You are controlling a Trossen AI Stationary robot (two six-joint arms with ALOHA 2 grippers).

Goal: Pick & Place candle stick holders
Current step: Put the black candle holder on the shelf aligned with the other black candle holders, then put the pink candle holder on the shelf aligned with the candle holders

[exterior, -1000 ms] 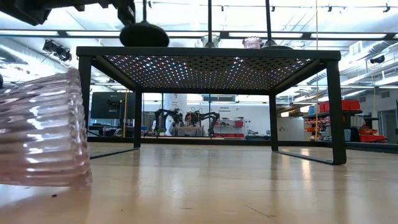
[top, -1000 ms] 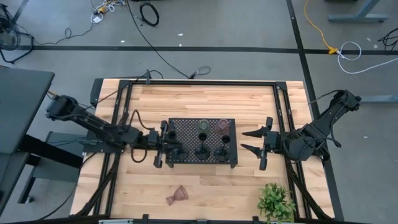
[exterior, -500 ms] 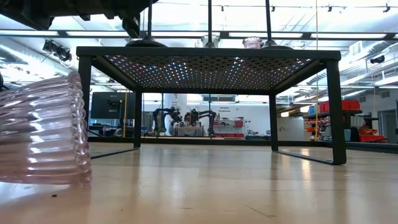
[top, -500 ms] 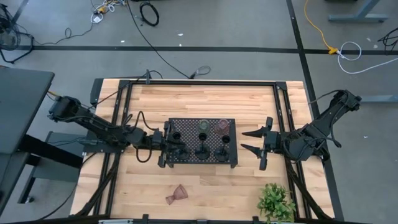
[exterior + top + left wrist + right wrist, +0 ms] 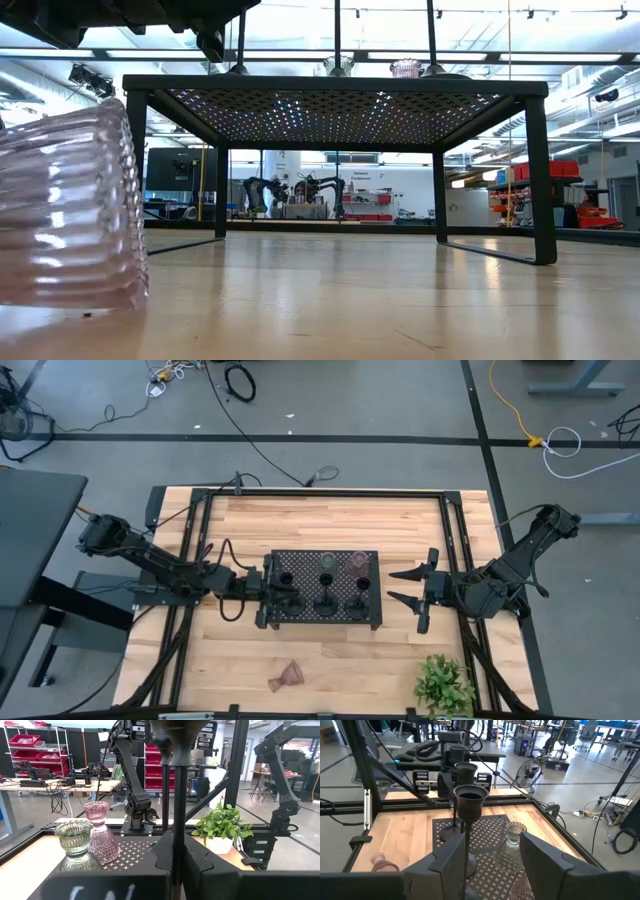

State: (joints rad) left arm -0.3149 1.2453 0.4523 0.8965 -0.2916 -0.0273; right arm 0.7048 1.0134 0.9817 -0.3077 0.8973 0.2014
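A black perforated tray (image 5: 325, 582) stands mid-table on legs. On it are two free black stemmed holders (image 5: 325, 603) (image 5: 357, 606), a pale green glass holder (image 5: 326, 563) and a pinkish one (image 5: 358, 562), each on its base. My left gripper (image 5: 270, 593) at the tray's left end is shut on a third black holder (image 5: 284, 600), whose base (image 5: 237, 68) is at the tray top. Another pinkish glass holder (image 5: 287, 674) lies on its side on the table, close up in the low view (image 5: 65, 210). My right gripper (image 5: 405, 587) is open and empty, right of the tray. My left gripper pinches the black holder's thin stem (image 5: 176, 815) between its two fingers, below the cup (image 5: 177, 740). The fingers come level from the table's left and lie across the stem. The holder stands upright, its base at the tray's top near the left end.
A small leafy plant (image 5: 443, 685) stands at the near right edge. Black frame rails (image 5: 190, 530) run along the table's left, right and far sides. Bare wood lies near and far of the tray. The right wrist view shows a black holder (image 5: 469, 802) ahead of the open fingers.
My left gripper has gone a little toward the table's right and down with the black holder. The holder's base, which hung clear above the tray's left end, now sits at the tray top. The holder stays upright.
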